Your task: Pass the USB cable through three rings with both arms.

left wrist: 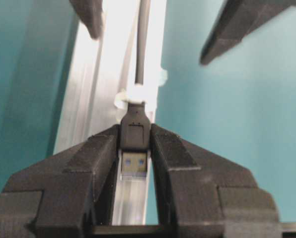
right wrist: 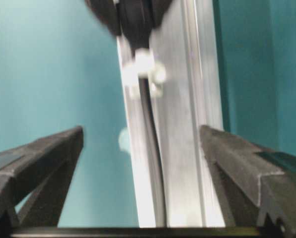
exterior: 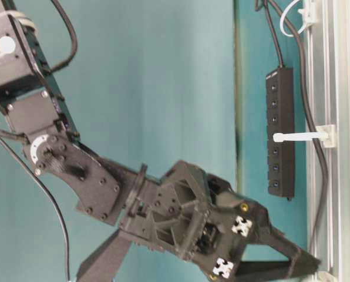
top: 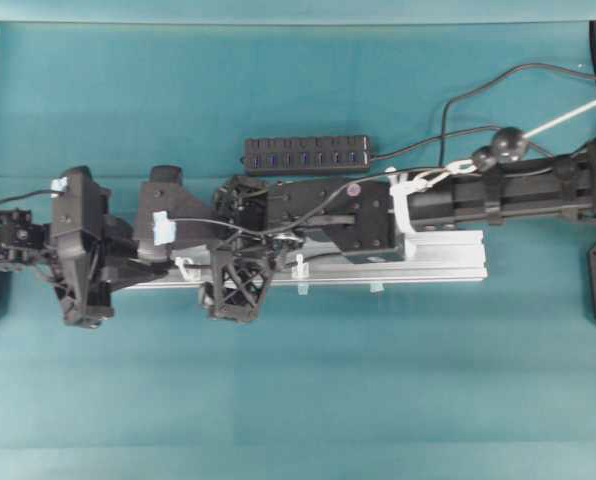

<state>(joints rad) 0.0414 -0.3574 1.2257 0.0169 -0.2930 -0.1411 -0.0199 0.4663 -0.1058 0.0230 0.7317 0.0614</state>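
My left claw (left wrist: 135, 148) clamps the stiff plug (left wrist: 135, 130) at frame centre; my right claw (right wrist: 140, 163) gapes around the limp, light cable (right wrist: 153, 163). Best gripped by the plug.

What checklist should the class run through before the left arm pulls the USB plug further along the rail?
1. Left gripper clamps the USB plug: ok.
2. Right gripper jaws wide apart, clear of the USB cable: ok.
3. Cable passes through the ring behind the plug: ok.
4. Cable lies along the aluminium rail without snagging: ok in the right wrist view.
5. All three rings threaded: cannot tell; arms hide part of the rail overhead.
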